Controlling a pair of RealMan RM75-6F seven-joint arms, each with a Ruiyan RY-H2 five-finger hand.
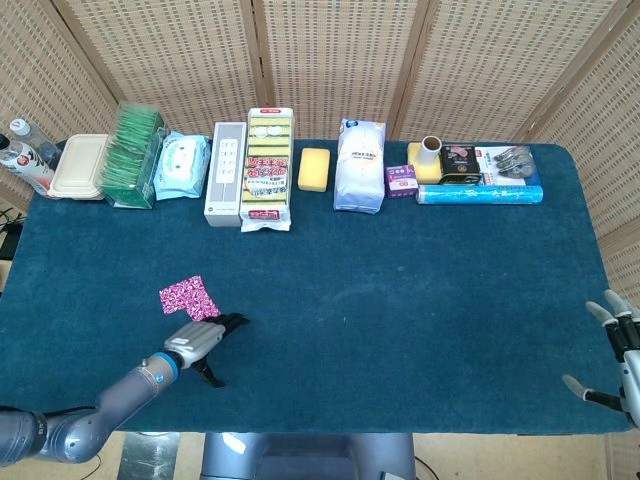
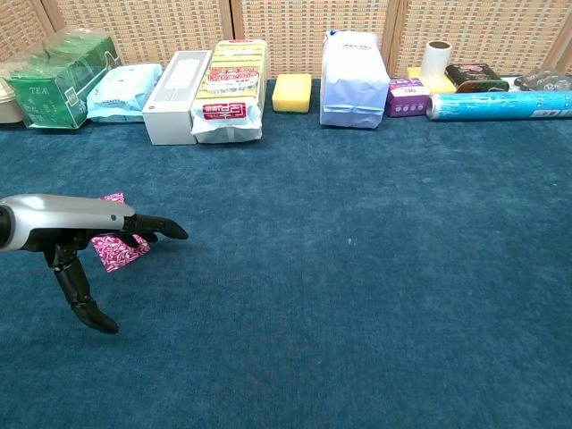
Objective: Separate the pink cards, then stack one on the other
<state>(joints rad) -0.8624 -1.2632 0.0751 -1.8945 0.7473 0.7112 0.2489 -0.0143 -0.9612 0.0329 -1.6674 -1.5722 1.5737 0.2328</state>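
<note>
A pink patterned card [image 1: 187, 296] lies flat on the blue cloth at the near left. In the chest view, pink card [image 2: 121, 252] shows below my left hand [image 2: 85, 219], and a pink corner [image 2: 112, 197] peeks out behind it. I cannot tell whether these are two overlapping cards or one. The left hand [image 1: 200, 342] reaches right with its fingers [image 2: 159, 229] stretched out low over the card and its thumb hanging down; it grips nothing. My right hand [image 1: 615, 345] hovers at the table's near right corner with its fingers spread, holding nothing.
Along the far edge stand a green tea box [image 2: 58, 79], a wipes pack [image 2: 125, 92], a white box [image 2: 174, 85], a sponge pack [image 2: 232, 89], a yellow sponge [image 2: 292, 92], a white bag [image 2: 355, 80] and a blue roll [image 2: 500, 105].
</note>
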